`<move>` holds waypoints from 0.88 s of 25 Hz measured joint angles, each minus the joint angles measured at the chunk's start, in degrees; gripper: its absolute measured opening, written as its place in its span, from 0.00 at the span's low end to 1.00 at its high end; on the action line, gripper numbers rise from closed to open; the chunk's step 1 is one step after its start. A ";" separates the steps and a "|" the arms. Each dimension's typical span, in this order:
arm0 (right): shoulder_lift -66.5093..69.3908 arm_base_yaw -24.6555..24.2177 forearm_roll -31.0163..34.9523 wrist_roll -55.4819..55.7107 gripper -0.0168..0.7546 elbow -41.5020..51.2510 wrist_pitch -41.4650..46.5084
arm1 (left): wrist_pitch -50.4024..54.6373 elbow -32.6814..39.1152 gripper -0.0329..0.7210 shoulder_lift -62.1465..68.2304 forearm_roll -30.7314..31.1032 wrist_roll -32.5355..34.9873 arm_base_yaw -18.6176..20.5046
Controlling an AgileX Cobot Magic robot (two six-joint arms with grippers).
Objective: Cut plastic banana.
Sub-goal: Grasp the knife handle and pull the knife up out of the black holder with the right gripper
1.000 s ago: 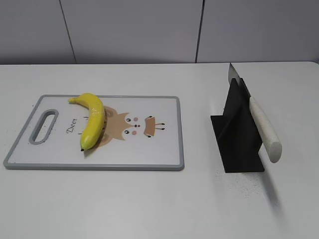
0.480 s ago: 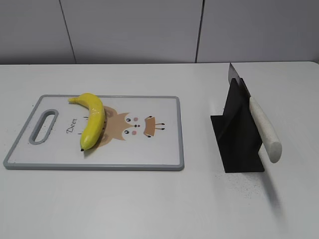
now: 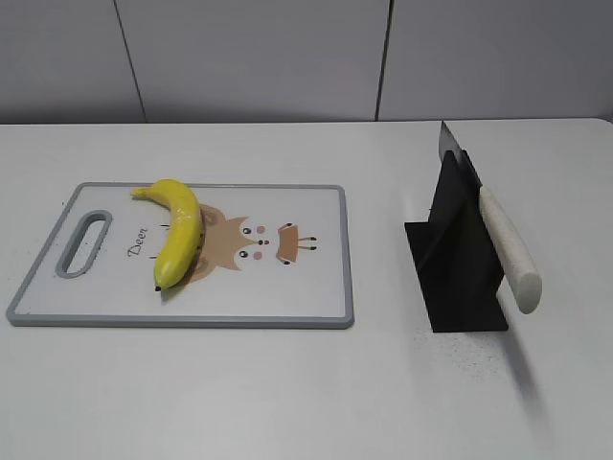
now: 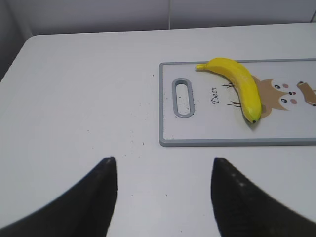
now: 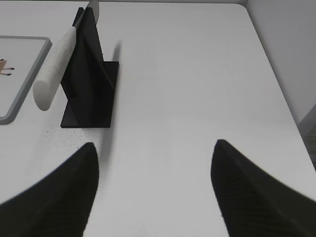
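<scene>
The plastic banana (image 3: 178, 230) is glossy yellow and lies on the left half of a white cutting board (image 3: 287, 297) with a grey rim and a deer print. It also shows in the left wrist view (image 4: 237, 84). A knife with a pale handle (image 3: 510, 251) rests in a black stand (image 3: 458, 273) at the right; the right wrist view shows the handle (image 5: 55, 64) and the stand (image 5: 91, 94). My left gripper (image 4: 163, 163) is open and empty, near of the board's left end. My right gripper (image 5: 154, 148) is open and empty, near and right of the stand. Neither arm shows in the exterior view.
The white table (image 3: 287, 402) runs back to a grey wall. Its left edge (image 4: 15, 54) and right edge (image 5: 269, 59) show in the wrist views. The board has a slot handle (image 4: 181, 96) at its left end.
</scene>
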 joint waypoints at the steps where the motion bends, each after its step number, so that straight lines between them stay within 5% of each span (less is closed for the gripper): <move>1: 0.00 0.00 0.00 0.00 0.74 0.00 0.00 | 0.00 0.00 0.82 0.00 0.00 0.00 0.00; 22: 0.00 0.00 0.00 0.00 0.69 0.00 0.05 | 0.00 0.00 0.82 0.00 0.00 0.00 0.00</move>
